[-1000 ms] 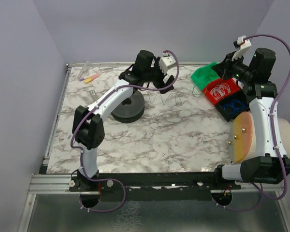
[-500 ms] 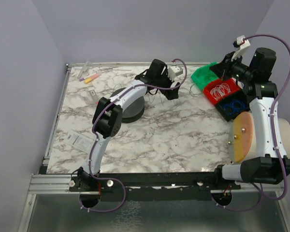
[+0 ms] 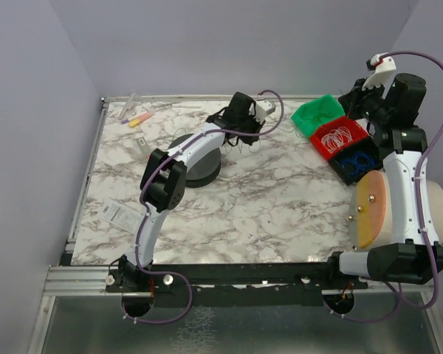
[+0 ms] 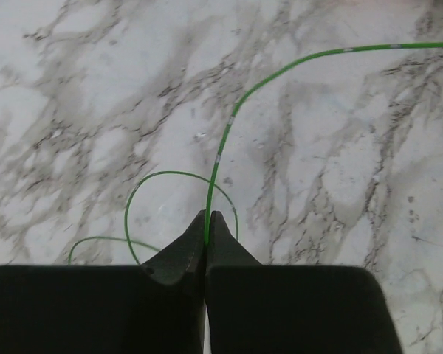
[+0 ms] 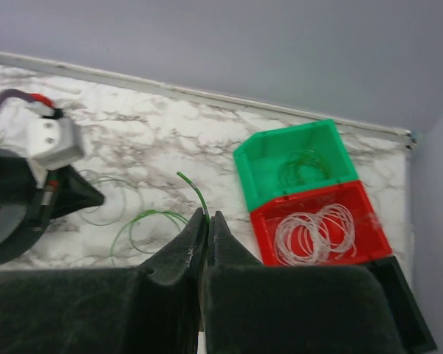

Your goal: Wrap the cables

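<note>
A thin green cable [image 4: 229, 122] curls in loose loops on the marble table [image 3: 280, 199]. My left gripper [image 4: 207, 214] is shut on one strand of it, low over the table near the far middle [image 3: 247, 131]. In the right wrist view, my right gripper [image 5: 207, 215] is shut on another stretch of green cable [image 5: 192, 188], whose short free end sticks out past the tips. More green loops [image 5: 144, 221] lie on the table between the two grippers. Coiled white cables [image 5: 317, 232] lie in a red bin [image 5: 280, 217].
A green bin [image 3: 317, 114] holding green coils, the red bin [image 3: 326, 146] and a black bin [image 3: 347, 171] with blue coils stand in a row at the far right. A black round spool [image 3: 196, 168] sits left of the left gripper. Pens [image 3: 136, 119] lie far left.
The left arm came down over the green loops and its gripper closed on a strand. The right arm shifted slightly right.
</note>
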